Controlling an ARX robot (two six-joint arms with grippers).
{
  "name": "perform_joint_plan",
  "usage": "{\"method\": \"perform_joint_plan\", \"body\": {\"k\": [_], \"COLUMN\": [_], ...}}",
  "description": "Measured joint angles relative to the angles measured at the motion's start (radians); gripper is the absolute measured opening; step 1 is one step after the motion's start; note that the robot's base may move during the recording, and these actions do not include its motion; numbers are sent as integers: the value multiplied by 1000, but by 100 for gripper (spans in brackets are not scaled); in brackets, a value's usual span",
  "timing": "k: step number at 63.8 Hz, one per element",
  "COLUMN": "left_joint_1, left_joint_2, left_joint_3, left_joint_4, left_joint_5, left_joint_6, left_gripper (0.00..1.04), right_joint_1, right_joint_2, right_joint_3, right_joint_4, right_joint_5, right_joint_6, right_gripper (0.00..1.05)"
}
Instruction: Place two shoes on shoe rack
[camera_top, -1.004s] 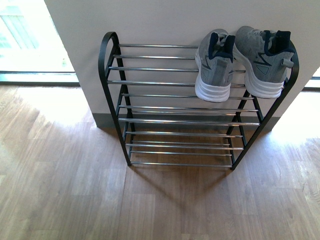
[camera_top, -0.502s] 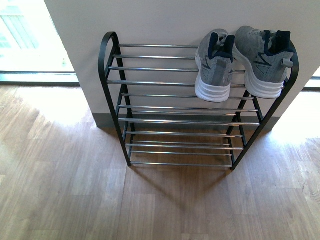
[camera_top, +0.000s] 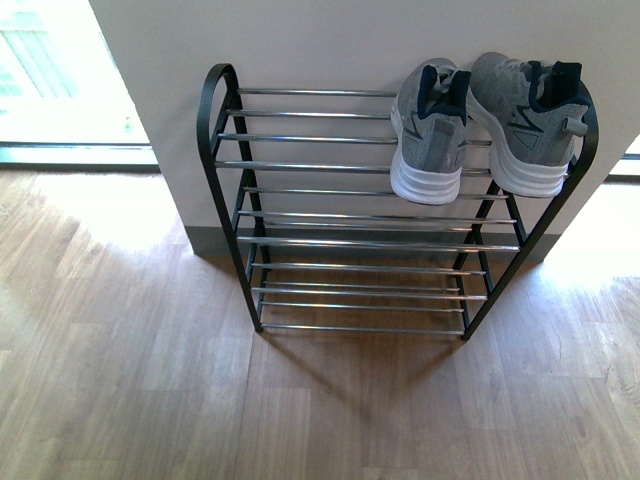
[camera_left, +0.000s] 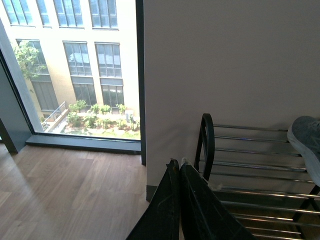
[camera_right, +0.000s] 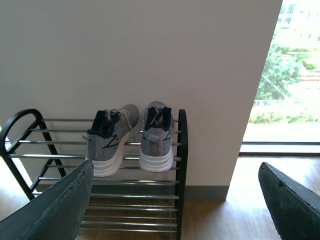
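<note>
Two grey knit shoes with white soles stand side by side, heels outward, on the top tier of the shoe rack (camera_top: 300, 166) at its right end: one shoe (camera_top: 430, 130) and the other (camera_top: 525, 120) against the right side loop. The same pair shows in the right wrist view as a left shoe (camera_right: 110, 140) and a right shoe (camera_right: 157, 137) on the rack (camera_right: 50, 156). My right gripper (camera_right: 177, 200) is open and empty, well back from the rack. My left gripper (camera_left: 178, 165) is shut on nothing, well back from the rack. Neither arm appears in the front view.
The rack stands against a white wall pillar (camera_top: 350, 45) on a wood floor (camera_top: 120, 380). Floor-to-ceiling windows (camera_left: 75, 65) flank the pillar on both sides. The rack's lower tiers (camera_top: 360, 290) hold nothing.
</note>
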Motion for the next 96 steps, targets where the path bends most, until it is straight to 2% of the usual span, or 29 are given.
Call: {"method": "perform_joint_plan", "body": {"k": [21, 26, 44, 50, 76, 96], "left_joint_1": [0, 0, 1, 1, 1, 1], "left_joint_2": [-88, -222, -244, -244, -244, -244], "left_joint_3": [0, 0, 0, 0, 0, 0], "left_joint_4": [-88, -250, -261, -261, -261, -261], "left_joint_5": [0, 0, 0, 0, 0, 0], "left_joint_6": [0, 0, 0, 0, 0, 2], "left_gripper": [1, 1, 2, 24, 96, 95], "right_joint_1": [0, 0, 0, 0, 0, 0], "right_joint_2": [0, 0, 0, 0, 0, 0], "right_joint_3": [0, 0, 0, 0, 0, 0], "right_joint_4": [0, 0, 0, 0, 0, 0], "right_joint_5": [0, 0, 0, 0, -3, 0], "right_joint_6": [0, 0, 0, 0, 0, 0], "right_gripper": [96, 96, 96, 96, 96, 96]}}
